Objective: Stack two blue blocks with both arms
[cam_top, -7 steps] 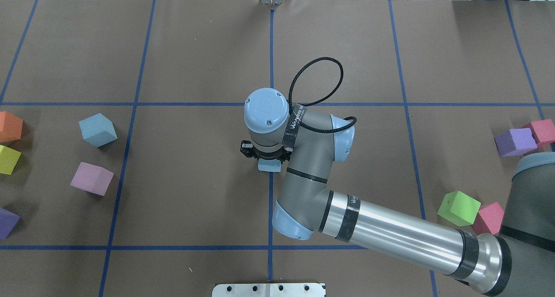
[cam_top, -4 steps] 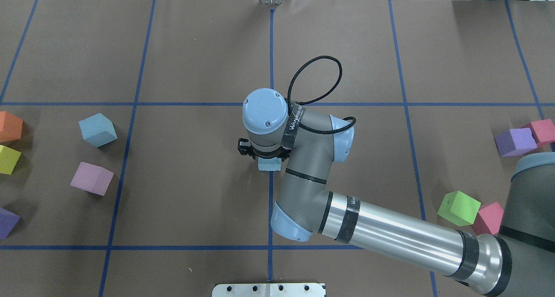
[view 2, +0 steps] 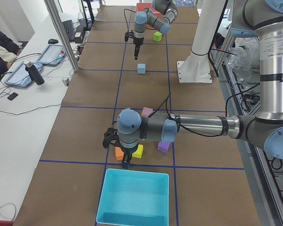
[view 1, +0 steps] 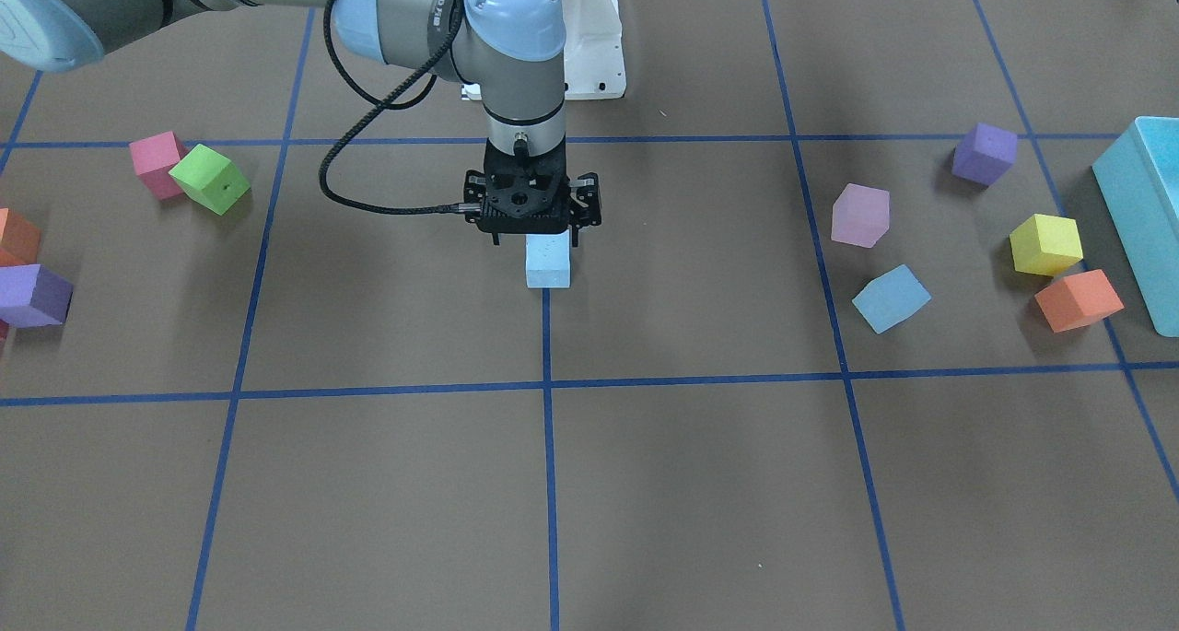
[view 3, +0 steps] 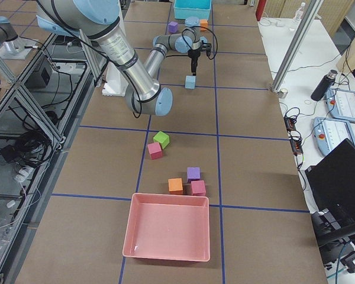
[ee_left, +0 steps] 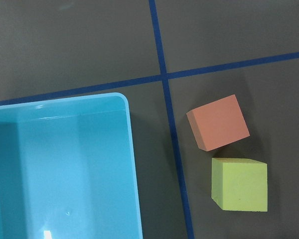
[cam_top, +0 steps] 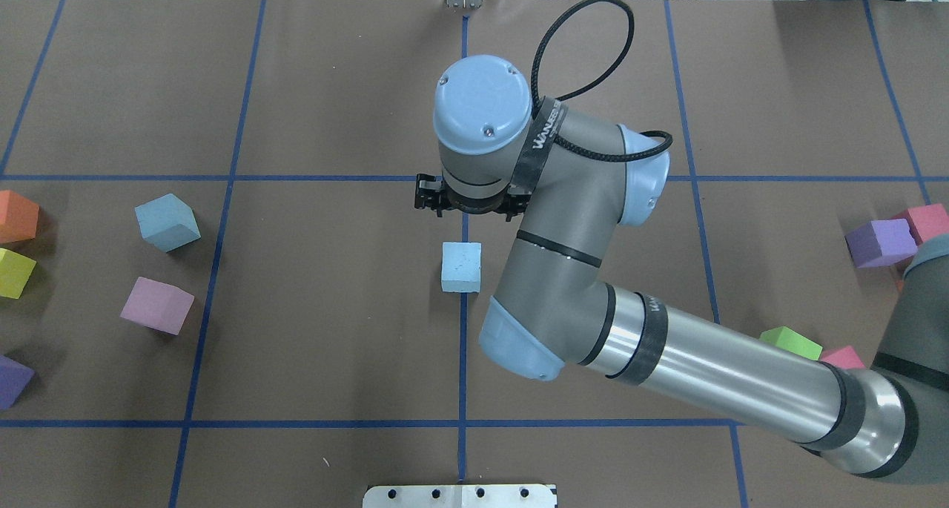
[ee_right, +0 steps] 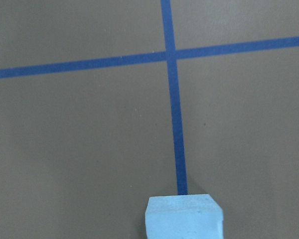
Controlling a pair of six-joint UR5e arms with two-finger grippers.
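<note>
One pale blue block (cam_top: pixel 460 267) sits alone on the table's centre line; it also shows in the front view (view 1: pixel 548 262) and at the bottom of the right wrist view (ee_right: pixel 184 216). My right gripper (view 1: pixel 534 238) hangs above and a little beyond it, jaws apart and empty, not touching it. The second blue block (cam_top: pixel 167 222) lies tilted on the left side, also in the front view (view 1: pixel 890 297). My left gripper (view 2: pixel 125 162) shows only in the exterior left view, low by the turquoise bin; I cannot tell if it is open or shut.
A pink cube (cam_top: pixel 156 305), orange cube (cam_top: pixel 16 216), yellow cube (cam_top: pixel 13 272) and purple cube (cam_top: pixel 11 380) lie at the left. A purple cube (cam_top: pixel 881 242), red-pink cube (cam_top: pixel 927 225) and green cube (cam_top: pixel 789 342) lie at the right. The turquoise bin (view 1: pixel 1142 216) stands at the left end.
My right gripper was down over the blue block. It has let go, risen and moved toward the far side. The block stays on the centre line.
</note>
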